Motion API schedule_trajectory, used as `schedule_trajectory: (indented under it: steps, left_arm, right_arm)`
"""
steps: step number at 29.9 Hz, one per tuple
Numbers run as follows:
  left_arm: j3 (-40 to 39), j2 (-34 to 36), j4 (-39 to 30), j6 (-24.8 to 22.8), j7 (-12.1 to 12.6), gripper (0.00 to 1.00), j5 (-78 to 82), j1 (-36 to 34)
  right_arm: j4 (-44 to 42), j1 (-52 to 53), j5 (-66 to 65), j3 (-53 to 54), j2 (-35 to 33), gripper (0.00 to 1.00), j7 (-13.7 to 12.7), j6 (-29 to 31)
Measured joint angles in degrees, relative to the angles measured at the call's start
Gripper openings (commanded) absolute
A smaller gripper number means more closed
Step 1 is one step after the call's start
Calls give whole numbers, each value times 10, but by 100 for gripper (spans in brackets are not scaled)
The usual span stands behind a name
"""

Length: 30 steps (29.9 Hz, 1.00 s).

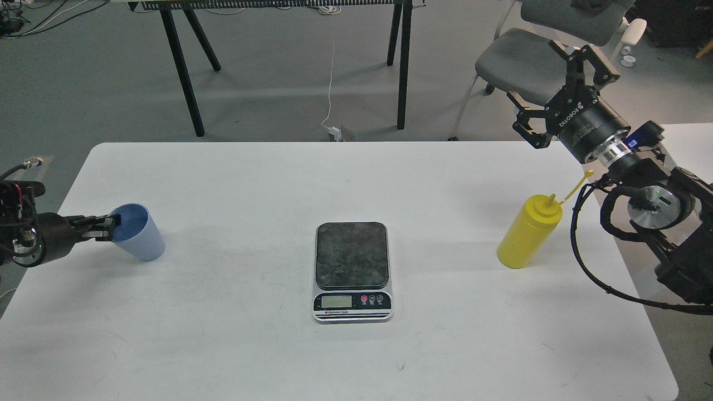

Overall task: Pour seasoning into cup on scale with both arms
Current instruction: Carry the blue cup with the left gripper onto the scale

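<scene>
The light blue ribbed cup (140, 234) stands upright near the table's left edge. My left gripper (107, 226) comes in low from the left, its dark fingertips at the cup's near rim; it grips the rim. The scale (351, 255) lies at the table's middle with nothing on its dark platform. The yellow squeeze bottle (523, 236) stands upright at the right, its cap hanging off on the tether. My right gripper (533, 71) is open and empty, raised above and behind the bottle, well clear of it.
The white table (356, 184) carries only these three things. A grey chair (515, 58) stands behind its right far corner, just behind my right gripper. Black table legs (404, 67) and a white cable stand on the floor beyond.
</scene>
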Motion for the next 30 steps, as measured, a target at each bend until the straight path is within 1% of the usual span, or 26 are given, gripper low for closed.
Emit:
schedule_trajectory:
  steps: [6, 9, 11, 14, 18, 21, 23, 26, 30]
  left_arm:
    - [0, 29, -52, -4, 0, 4, 12, -16]
    - [0, 38, -79, -15, 0, 4, 15, -36]
    - [-1, 52, -114, -35, 0, 4, 15, -57]
    - [-3, 71, -188, -71, 0, 4, 13, -98]
    - [-3, 75, -284, -115, 0, 5, 19, -163]
    - [-3, 61, -329, -145, 0, 5, 28, -204]
    - [-2, 37, -342, -161, -1, 5, 35, -226]
    - [4, -9, -343, -175, 0, 5, 53, -244]
    - [7, -69, -330, -182, 0, 6, 60, -251]
  right_arm:
    - [0, 0, 0, 0, 1, 99, 0, 0]
    - [-1, 0, 0, 0, 1, 99, 0, 0]
    - [-1, 0, 0, 1, 1, 99, 0, 0]
    - [-4, 0, 0, 3, 1, 99, 1, 0]
    - [-6, -1, 0, 6, 1, 99, 1, 0]
    - [-6, -1, 0, 8, 1, 99, 1, 0]
    - [-5, -1, 0, 9, 1, 99, 2, 0]
    - [-5, 0, 1, 10, 1, 99, 2, 0]
    - [-4, 0, 1, 11, 0, 99, 2, 0]
